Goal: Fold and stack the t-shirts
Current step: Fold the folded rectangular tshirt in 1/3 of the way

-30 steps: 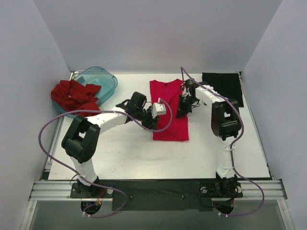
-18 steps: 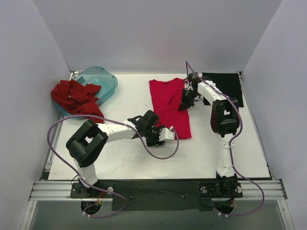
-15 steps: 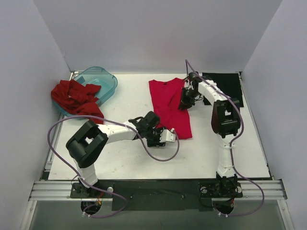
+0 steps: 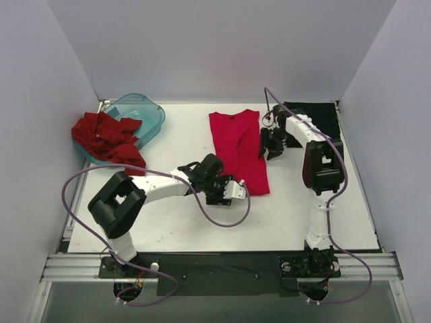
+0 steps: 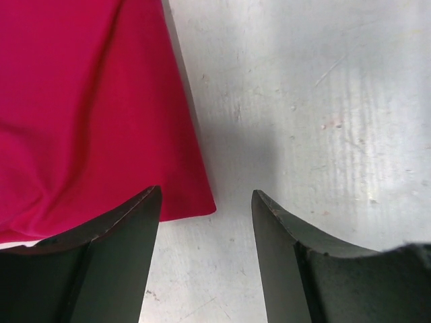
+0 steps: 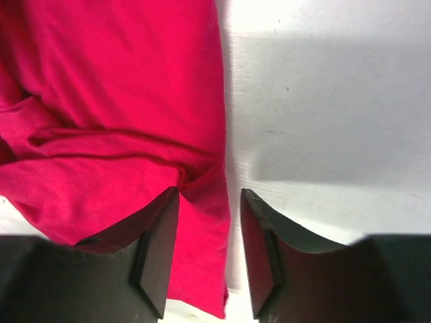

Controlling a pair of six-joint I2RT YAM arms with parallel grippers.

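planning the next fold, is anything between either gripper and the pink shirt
Nothing visible is in the way. The left gripper hangs open at a near corner of the pink shirt, with only bare table beside it. The right gripper stands open directly over the shirt's right-hand edge.

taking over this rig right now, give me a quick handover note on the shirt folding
Left gripper: open, empty, over the near left corner of the crimson-pink shirt.
Right gripper: open, jaws astride that shirt's right edge, nothing gripped.
Black shirt: flat at the far right corner.
Brick-red shirt: crumpled heap at far left, partly over the teal tub.
Done: pink shirt laid out as a narrow strip, collar away from the arms.
Left: fold it across, fold the brick-red one, stack all three.
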